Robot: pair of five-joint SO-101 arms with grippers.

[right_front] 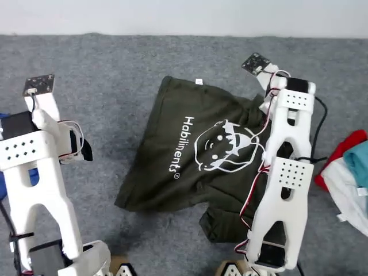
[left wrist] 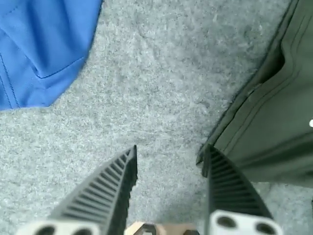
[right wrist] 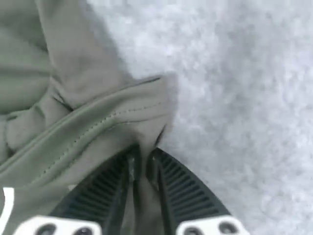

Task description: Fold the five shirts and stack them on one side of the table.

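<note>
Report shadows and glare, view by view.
High view: even light, no glare, faint shadow below the green shirt. Left wrist view: thin shadow along that shirt's hem. Right wrist view: brightly lit grey surface, dark crease at the right gripper.

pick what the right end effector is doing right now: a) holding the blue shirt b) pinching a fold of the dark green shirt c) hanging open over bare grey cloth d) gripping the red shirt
b: in the right wrist view the right end effector has its fingers closed on a bunched fold of the dark green shirt.
</note>
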